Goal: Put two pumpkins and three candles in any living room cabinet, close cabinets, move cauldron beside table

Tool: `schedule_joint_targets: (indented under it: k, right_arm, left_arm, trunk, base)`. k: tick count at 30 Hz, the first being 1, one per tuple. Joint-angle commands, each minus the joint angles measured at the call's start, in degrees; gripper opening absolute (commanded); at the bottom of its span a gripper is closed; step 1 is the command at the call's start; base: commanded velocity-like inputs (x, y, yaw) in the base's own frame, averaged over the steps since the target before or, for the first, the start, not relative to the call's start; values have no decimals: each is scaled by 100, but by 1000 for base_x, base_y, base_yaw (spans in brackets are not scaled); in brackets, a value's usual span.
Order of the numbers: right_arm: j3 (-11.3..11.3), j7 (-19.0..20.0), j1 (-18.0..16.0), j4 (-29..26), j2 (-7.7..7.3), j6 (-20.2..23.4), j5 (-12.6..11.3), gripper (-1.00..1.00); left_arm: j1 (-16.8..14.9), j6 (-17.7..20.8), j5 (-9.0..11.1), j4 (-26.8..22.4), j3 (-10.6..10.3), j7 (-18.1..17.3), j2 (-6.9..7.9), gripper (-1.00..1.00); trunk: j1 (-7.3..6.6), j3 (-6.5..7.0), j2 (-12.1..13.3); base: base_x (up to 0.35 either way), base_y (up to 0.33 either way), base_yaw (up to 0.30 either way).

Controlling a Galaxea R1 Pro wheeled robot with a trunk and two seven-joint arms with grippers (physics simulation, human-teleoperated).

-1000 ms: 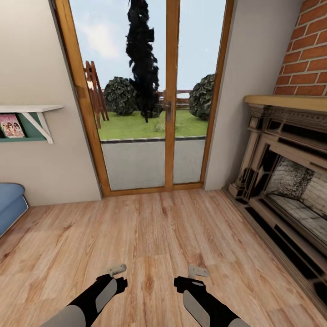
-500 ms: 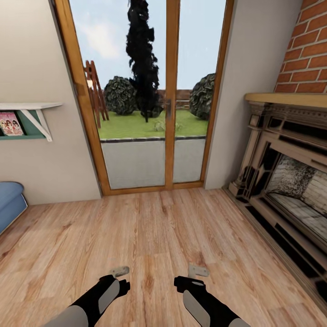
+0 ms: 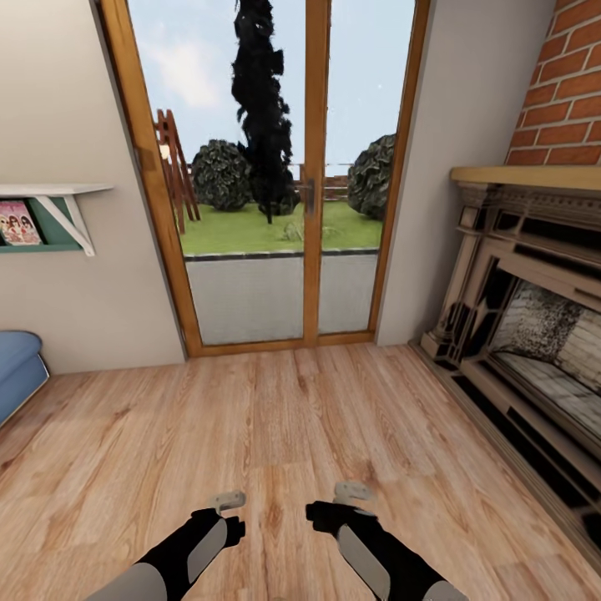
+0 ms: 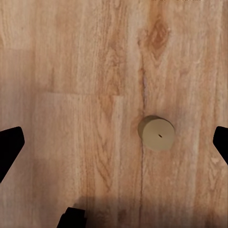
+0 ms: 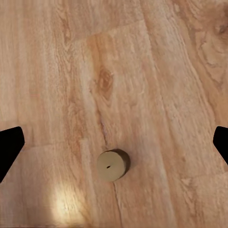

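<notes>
Candle [image 4: 156, 133]: one short beige cylinder upright on the plank floor [image 3: 284, 417], below and between our spread left gripper [image 4: 114, 142] fingers, untouched. Our right gripper [image 5: 114, 147], likewise spread wide and empty, also looks down on it [image 5: 113, 165]. No legible writing. From the head: both arms low, glazed doors [image 3: 275, 167], fireplace surround [image 3: 534, 334].
</notes>
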Motion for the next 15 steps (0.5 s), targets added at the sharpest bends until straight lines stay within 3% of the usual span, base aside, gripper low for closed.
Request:
schedule_joint_targets:
  k: [1,4,7,10,13,15]
  right_arm:
    - [15,-15,-6,-140,-13,171,-46,100]
    - [-218,-12,-7,-782,-97,1149,-52,100]
    - [-1037,-33,-7,-1485,-210,2080,-42,100]
    - [-1786,-32,-7,-1776,-247,2619,29,100]
    - [-2060,-37,-6,-1854,-269,2782,54,100]
    - [-2126,-39,-6,-1865,-292,2824,63,100]
  left_arm:
    - [-5,8,54,-11,-49,47,3,100]
    - [-5,-8,54,-11,-50,45,3,100]
    - [-5,-18,53,-11,-51,46,3,100]
    - [-5,-23,49,-11,-53,46,2,100]
    - [-5,-31,46,-11,-51,48,3,100]
    - [-5,-33,46,-11,-51,49,3,100]
  trunk:
    - [23,-24,-45]
    - [88,-78,-165]
    - [154,-132,-286]
    - [220,-186,-406]
    - [286,-240,-526]
    - [330,-276,-607]
  base:
    - [0,0,0]
    - [0,0,0]
    - [0,0,0]
    - [0,0,0]
    - [0,0,0]
    - [0,0,0]
